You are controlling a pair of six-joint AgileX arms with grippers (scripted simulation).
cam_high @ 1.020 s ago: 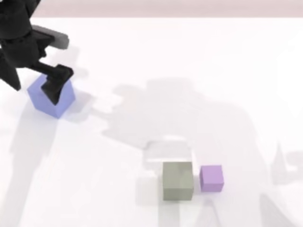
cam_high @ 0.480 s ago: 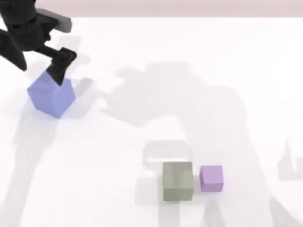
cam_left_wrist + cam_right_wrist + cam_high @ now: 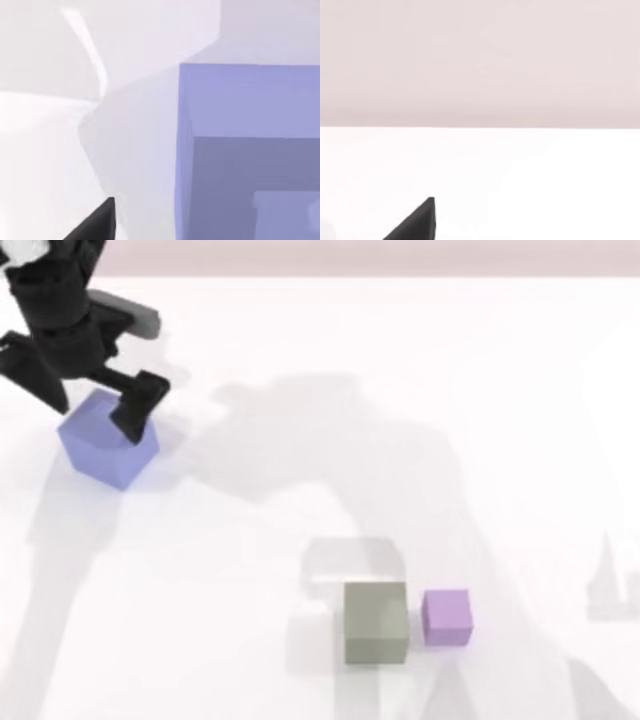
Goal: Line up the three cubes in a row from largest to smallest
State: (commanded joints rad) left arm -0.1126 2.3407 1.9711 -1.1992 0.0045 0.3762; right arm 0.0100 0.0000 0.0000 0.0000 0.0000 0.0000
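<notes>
Top view, blue cube (image 3: 100, 445) near left edge

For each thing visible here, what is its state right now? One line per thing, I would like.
Left gripper: open, fingers astride the blue cube at the table's far left.
Large periwinkle blue matte cube: on the table, apart from the other two, turned at an angle.
Middle-sized grey-green matte cube: on the table, near front centre, squared up.
Small lilac purple matte cube: on the table, just right of the grey-green cube, a thin gap between.
Right gripper: only a dark tip shows; state unclear.
</notes>
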